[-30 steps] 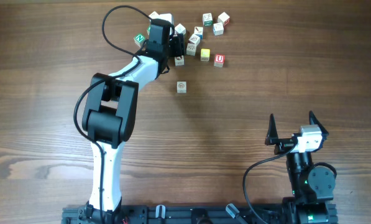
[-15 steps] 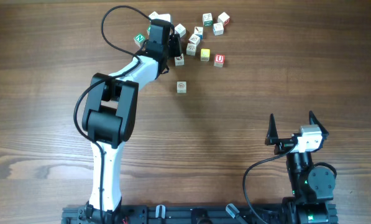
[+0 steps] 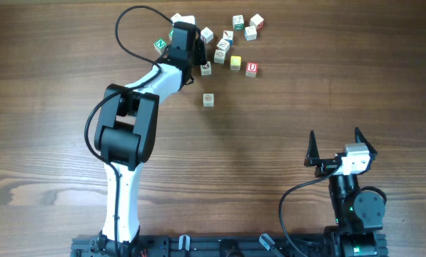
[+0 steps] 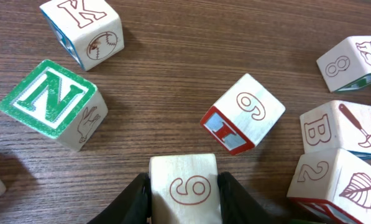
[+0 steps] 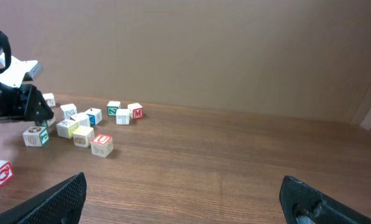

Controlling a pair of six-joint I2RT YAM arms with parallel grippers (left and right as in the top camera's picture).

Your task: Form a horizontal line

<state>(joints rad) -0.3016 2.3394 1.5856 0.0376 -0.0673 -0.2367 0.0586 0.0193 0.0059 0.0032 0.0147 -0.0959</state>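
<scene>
Standing alone toward the table's middle, the cube with a brownish mark [image 3: 208,99] is the only piece set apart, and the straight row is not yet made. The red "U" cube [image 3: 251,69] lies just right of the yellow cube [image 3: 235,62]. Both are on the near side of the other scattered cubes [image 3: 223,45], by the middle of the far edge. From above, the remaining faces are too small to read.

The left gripper [image 4: 184,193] is clenched on a white cube with a red-outlined "9" [image 4: 183,177]. Its dark fingers [image 4: 135,198] press both sides, and the picture border cuts off the cube's lower part. In the overhead view the arm covers this cube, so I cannot place it exactly.

Around it the wrist view shows:
- a green "N" cube [image 4: 48,102] with an animal on its side
- a "K" cube [image 4: 82,28] with a baseball
- a tilted cube [image 4: 244,115] whose figure reads 6 or 9
- a "B" cube [image 4: 337,127] with a hammer
- a "2" cube [image 4: 334,180] with a leaf
- an "8" cube [image 4: 353,59] cut by the right border

The right gripper [image 3: 334,143] sits by the near right corner of the table, fingers spread wide, holding nothing.
</scene>
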